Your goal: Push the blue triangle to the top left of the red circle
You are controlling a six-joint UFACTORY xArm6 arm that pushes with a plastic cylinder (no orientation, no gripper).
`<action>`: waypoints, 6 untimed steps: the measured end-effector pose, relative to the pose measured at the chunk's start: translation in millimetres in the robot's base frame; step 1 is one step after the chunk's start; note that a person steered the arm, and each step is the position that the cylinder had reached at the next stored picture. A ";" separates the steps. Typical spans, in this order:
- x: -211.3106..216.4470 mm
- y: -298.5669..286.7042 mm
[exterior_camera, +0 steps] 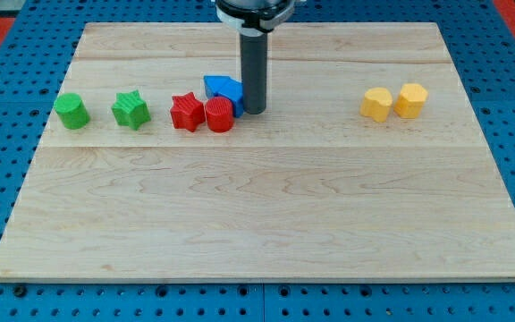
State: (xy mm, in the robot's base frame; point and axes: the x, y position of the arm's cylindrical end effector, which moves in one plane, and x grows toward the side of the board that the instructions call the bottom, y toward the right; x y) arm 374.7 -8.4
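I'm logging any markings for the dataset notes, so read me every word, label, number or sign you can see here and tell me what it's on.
None: no readable text, number or sign shows anywhere.
The wooden board, the coloured blocks and the rod above my tip all look unmarked.

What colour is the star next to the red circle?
Red: the red star touches the red circle, camera view.

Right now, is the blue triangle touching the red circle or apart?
Touching: the blue triangle sits against the red circle, no board showing between them; my tip is at its right.
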 end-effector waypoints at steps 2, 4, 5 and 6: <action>-49.0 8.7; -62.0 -48.6; -41.2 -49.4; -47.5 -35.6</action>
